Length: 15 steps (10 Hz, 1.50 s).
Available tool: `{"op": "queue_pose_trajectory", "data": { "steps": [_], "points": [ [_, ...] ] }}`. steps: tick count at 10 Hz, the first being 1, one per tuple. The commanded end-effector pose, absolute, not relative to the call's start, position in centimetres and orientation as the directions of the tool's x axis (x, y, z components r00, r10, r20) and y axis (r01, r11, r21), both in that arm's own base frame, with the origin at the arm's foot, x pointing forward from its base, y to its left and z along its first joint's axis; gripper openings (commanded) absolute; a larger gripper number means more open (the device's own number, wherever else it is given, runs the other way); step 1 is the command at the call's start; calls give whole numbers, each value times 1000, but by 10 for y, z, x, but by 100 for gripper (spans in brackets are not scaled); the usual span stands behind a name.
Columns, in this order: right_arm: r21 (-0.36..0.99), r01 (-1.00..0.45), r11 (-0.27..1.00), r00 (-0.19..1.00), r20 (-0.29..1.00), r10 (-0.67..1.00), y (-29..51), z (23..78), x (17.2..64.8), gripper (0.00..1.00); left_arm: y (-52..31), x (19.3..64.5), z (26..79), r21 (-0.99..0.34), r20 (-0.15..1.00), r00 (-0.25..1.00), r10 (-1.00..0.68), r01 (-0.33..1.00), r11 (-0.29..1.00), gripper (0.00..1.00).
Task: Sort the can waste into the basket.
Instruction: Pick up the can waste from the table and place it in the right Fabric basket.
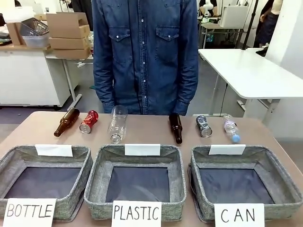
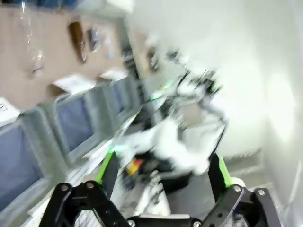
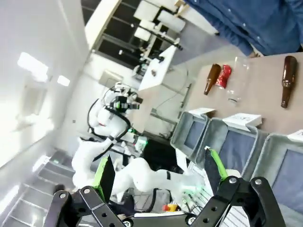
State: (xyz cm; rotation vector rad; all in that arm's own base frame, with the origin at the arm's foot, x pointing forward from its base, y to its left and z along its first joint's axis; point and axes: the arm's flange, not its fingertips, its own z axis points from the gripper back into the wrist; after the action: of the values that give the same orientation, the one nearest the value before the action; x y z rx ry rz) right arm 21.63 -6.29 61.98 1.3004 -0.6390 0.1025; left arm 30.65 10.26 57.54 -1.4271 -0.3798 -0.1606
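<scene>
Across the brown desk [image 1: 147, 130], you are facing a person in a denim shirt [image 1: 144, 56] who is standing at the far side. The red can [image 1: 88, 121] is lying on its side toward the robot's left, between a brown glass bottle [image 1: 66, 122] and a clear plastic bottle [image 1: 118, 124]. The black can [image 1: 204, 126] is lying toward the right, between a second brown bottle [image 1: 176, 127] and a small clear bottle [image 1: 231, 128] with a blue cap, just beyond the far rim of the CAN basket [image 1: 283, 182]. That basket is sitting rightmost in a row with the PLASTIC basket [image 1: 97, 182] and the BOTTLE basket [image 1: 23, 152], its dark base showing bare. Your left pincer [image 2: 163, 163] is hanging released, jaws spread wide and gripping nothing. Your right pincer [image 3: 158, 163] is likewise standing released and empty, well apart from the cans.
</scene>
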Motion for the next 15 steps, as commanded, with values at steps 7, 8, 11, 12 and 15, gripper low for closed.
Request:
{"op": "queue_pose_trajectory", "data": {
  "steps": [7, 8, 11, 12, 15],
  "points": [
    [868, -422, 262, 837, 484, -256, -79, 599, 225, 100, 103, 316, 572, -956, 292, 919, 263, 285, 65, 100],
    [868, -422, 262, 837, 484, -256, -79, 599, 225, 100, 103, 316, 572, -956, 292, 919, 263, 285, 65, 100],
    [868, -422, 262, 837, 484, -256, -79, 599, 225, 100, 103, 316, 572, -956, 292, 919, 263, 285, 65, 100],
    [881, -393, 265, 851, 457, -259, -81, 598, 221, 100, 103, 316, 572, -956, 292, 919, 263, 285, 65, 100],
    [884, -355, 304, 871, 431, -235, -78, 596, 227, 100, 103, 316, 572, -956, 292, 919, 263, 285, 65, 100]
  ]
}}
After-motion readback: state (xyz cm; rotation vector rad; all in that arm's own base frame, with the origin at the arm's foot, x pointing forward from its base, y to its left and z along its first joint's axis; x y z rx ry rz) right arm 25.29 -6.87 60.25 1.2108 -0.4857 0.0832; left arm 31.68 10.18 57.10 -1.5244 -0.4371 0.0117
